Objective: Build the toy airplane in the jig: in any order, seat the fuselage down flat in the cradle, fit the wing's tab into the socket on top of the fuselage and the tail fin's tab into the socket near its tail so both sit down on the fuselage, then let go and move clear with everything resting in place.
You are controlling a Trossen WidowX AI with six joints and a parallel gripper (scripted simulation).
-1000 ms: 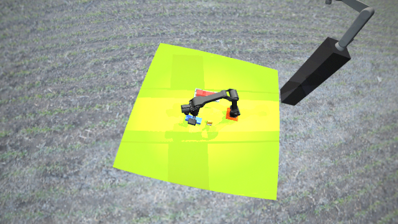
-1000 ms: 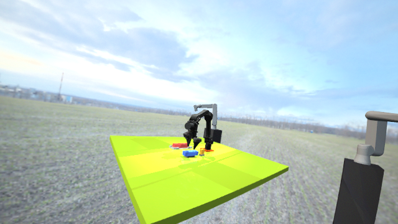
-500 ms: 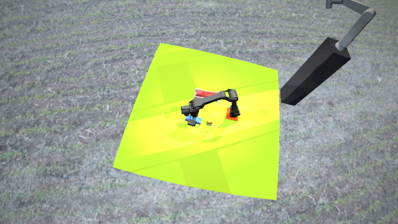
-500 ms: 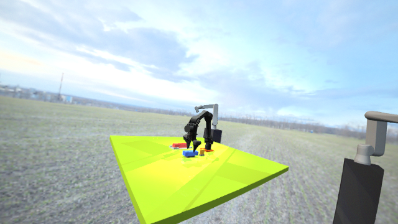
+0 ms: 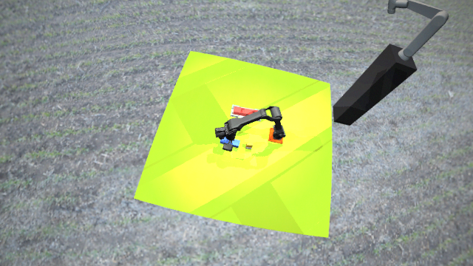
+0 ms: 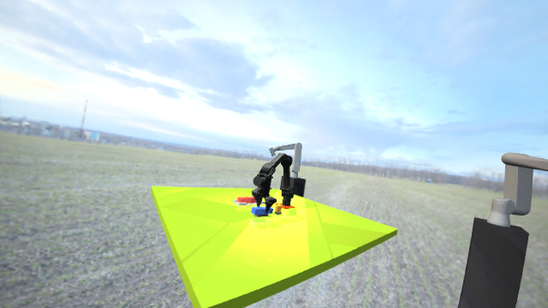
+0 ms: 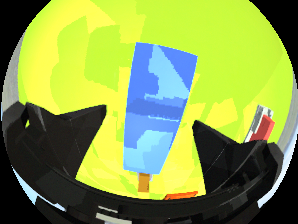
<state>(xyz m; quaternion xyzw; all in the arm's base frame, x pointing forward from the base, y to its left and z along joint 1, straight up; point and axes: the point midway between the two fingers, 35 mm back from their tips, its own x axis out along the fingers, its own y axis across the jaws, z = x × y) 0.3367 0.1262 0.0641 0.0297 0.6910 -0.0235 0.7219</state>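
The blue wing (image 5: 236,143) (image 6: 258,211) (image 7: 150,131) lies on the table. My gripper (image 5: 229,142) (image 6: 264,208) (image 7: 150,116) is open and empty just above it, with one finger on either side of the wing in the wrist view. The red fuselage (image 5: 242,111) (image 6: 246,199) (image 7: 261,131) lies in the white cradle (image 5: 232,111) (image 7: 262,111), partly hidden by the arm in the top view. Its sockets cannot be made out. The small orange-brown tail fin (image 5: 249,147) (image 6: 278,209) (image 7: 144,183) stands beside the wing's end, separate from the fuselage.
The arm's orange base plate (image 5: 275,140) (image 6: 288,207) (image 7: 181,195) is on the same yellow-green table (image 5: 177,185) (image 6: 240,265), beyond the tail fin. A grey arm on a dark pedestal (image 5: 377,85) stands outside the table edge.
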